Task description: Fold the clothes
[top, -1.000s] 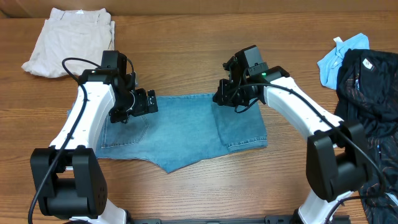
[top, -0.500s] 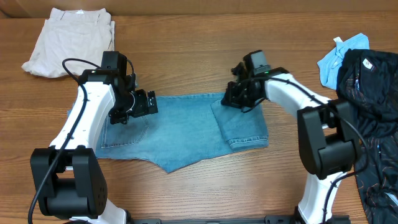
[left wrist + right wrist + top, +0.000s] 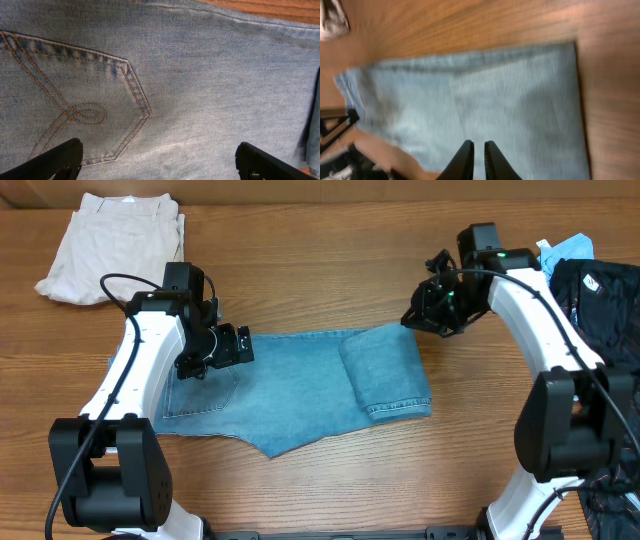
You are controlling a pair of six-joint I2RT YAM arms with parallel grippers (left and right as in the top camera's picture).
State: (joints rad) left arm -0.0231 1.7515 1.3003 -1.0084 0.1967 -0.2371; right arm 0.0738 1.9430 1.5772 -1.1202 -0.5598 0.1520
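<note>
Now, with the jeans lying mid-counter nearer the front edge, right end already folded over, bring your right hand, fingers together and empty, down onto that fold while your left hand, fingers wide apart, hovers above the jeans by the pocket.

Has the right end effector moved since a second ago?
Yes. The right end effector has pulled back off the jeans, moving up and to the right in the overhead view, toward the bright-blue cloth.
</note>
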